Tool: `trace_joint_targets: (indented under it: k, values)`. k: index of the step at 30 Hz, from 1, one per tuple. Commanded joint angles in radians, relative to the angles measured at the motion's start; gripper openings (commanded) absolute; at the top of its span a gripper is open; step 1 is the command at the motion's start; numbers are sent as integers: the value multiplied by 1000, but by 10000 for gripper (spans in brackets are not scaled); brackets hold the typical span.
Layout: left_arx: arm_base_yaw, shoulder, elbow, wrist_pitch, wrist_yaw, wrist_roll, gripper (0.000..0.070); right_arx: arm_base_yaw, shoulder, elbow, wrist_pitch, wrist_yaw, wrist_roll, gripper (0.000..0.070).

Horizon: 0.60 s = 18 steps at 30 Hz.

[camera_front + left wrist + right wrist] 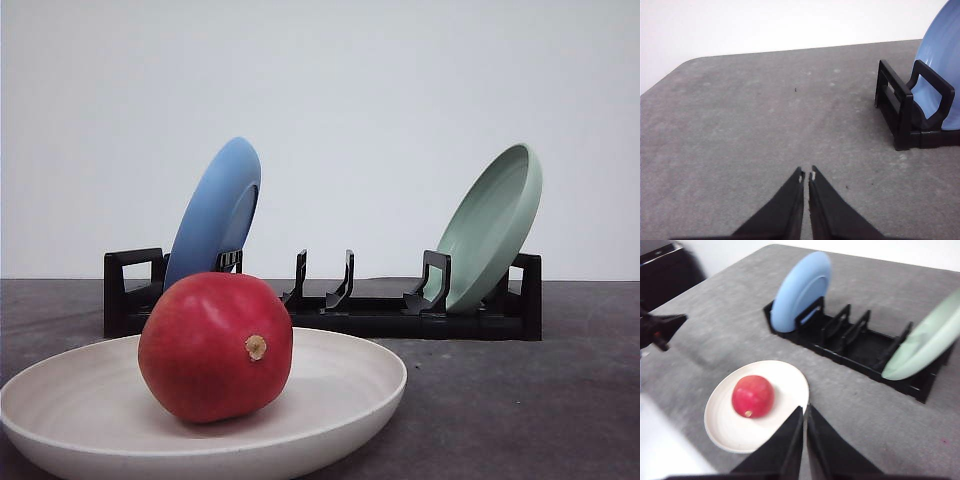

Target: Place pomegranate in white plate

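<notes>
Resting in the wide, shallow, matte cream plate [350, 375] on the grey table [520, 400]: the round, deep-red pomegranate [215, 347]. Judged placed; best withdrawn gently, right gripper [804, 412] and left gripper [806, 176] both closed, empty.

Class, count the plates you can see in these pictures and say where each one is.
3. A blue plate leans in the rack's left end, a green plate in its right end, and the white plate lies flat, holding the pomegranate.
</notes>
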Motion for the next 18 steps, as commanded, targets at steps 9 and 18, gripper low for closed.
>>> trace_joint_targets:
  k: [9, 18]
  values:
    - [1, -2, -9, -5, 2, -1, 0, -462, -84, -328, 488, -9, -127, 7]
    - [1, -2, -9, -5, 2, -1, 0, -710, -235, -718, 998, 16, -238, 7]
